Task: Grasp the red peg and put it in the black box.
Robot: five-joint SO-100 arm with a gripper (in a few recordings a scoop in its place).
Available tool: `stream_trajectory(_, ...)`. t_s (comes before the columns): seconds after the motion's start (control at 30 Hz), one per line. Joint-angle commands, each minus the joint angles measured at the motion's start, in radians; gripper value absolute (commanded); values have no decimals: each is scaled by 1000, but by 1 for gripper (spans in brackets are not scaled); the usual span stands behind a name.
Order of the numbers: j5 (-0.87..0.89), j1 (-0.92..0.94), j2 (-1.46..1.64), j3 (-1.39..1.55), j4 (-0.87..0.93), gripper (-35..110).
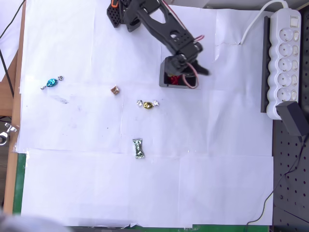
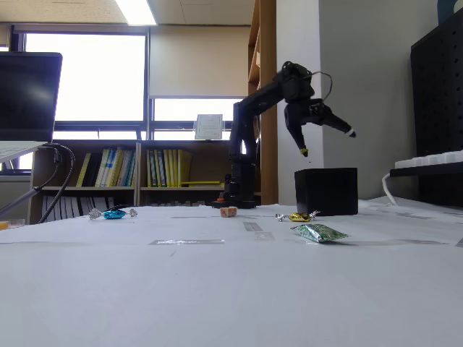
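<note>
The black box (image 1: 166, 82) stands at the back middle of the white paper; in the fixed view the black box (image 2: 325, 191) is a dark cube on the right. Something small and red, which looks like the red peg (image 1: 173, 79), lies inside it, partly covered by the arm. My gripper (image 1: 190, 70) hangs over the box. In the fixed view the gripper (image 2: 327, 142) is a little above the box's top, open, with nothing between its fingers.
Wrapped candies lie on the paper: blue (image 1: 50, 82), copper-brown (image 1: 115, 90), gold (image 1: 147, 104) and green (image 1: 139, 148). A white power strip (image 1: 285, 58) and a black adapter (image 1: 294, 118) sit at the right edge. The arm's base (image 1: 128, 12) is at the back.
</note>
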Motion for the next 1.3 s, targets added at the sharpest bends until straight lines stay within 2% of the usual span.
stream_trajectory(0.0, -103, 155, -241, -91, -126, 0)
stream_trajectory(0.1, -249, 265, -459, -408, -305, 0)
stream_trajectory(0.3, -502, 433, -989, -1325, -741, 0)
stream_trajectory(0.37, -548, 462, -1132, -1542, -831, 0)
stream_trajectory(0.43, -554, 468, -1258, -1695, -848, 0)
stream_trajectory(0.53, -563, 468, -1424, -1867, -828, 0)
stream_trajectory(0.67, -586, 477, -1486, -1954, -805, 0)
stream_trajectory(0.83, -584, 451, -1605, -1954, -578, 0)
stream_trajectory(0.93, -575, 433, -1712, -1954, -365, 0)
stream_trajectory(1.17, -634, 433, -1720, -1954, -114, 0)
stream_trajectory(1.27, -635, 434, -1720, -1954, -101, 0)
